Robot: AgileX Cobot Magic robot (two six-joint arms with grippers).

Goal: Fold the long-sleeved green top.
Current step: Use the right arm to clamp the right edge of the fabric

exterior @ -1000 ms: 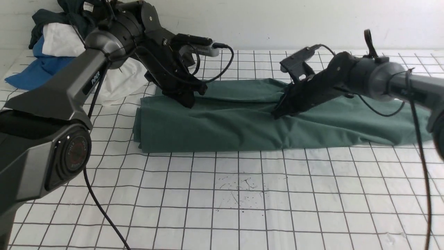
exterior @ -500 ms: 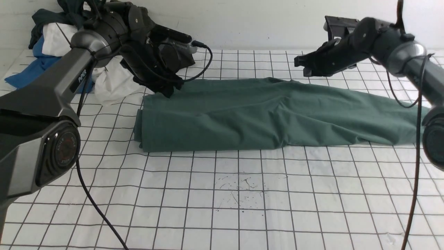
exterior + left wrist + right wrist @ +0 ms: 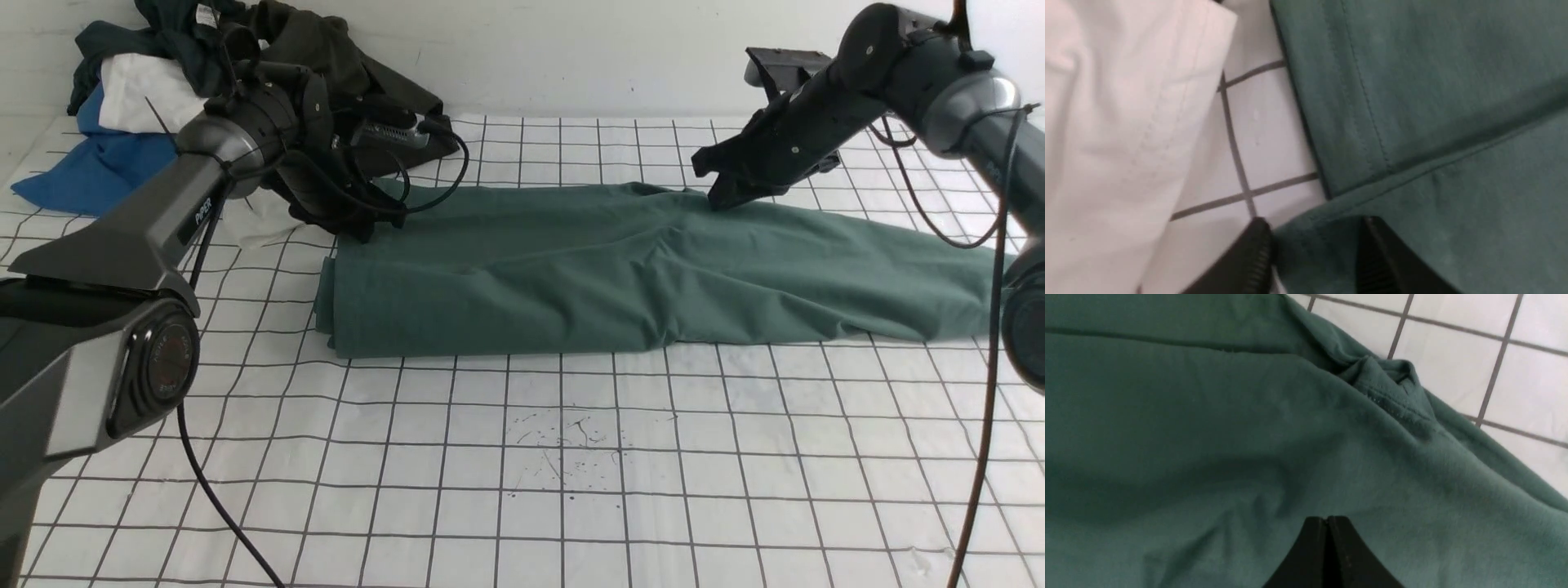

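Observation:
The green long-sleeved top (image 3: 571, 269) lies folded into a long band across the gridded table, left to right. My left gripper (image 3: 363, 230) is down at the band's far left corner. In the left wrist view its fingers (image 3: 1257, 249) stand apart astride a hemmed corner of the top (image 3: 1433, 102), with green cloth filling the gap of the gripper (image 3: 1314, 228). My right gripper (image 3: 718, 200) is shut and holds nothing. Its tips (image 3: 1327, 518) point at the top (image 3: 1208, 437) near a bunched seam at the far edge.
A heap of clothes sits at the back left: a dark garment (image 3: 326, 49), a white cloth (image 3: 139, 94) and a blue cloth (image 3: 82, 171). White cloth (image 3: 1126, 122) lies right beside the left gripper. The gridded tablecloth (image 3: 571, 457) runs to the front; a wall closes the back.
My left gripper let go of the top, moved left to its far corner and opened its fingers over it. My right arm lifted off the middle, swung back, then came down at the far edge.

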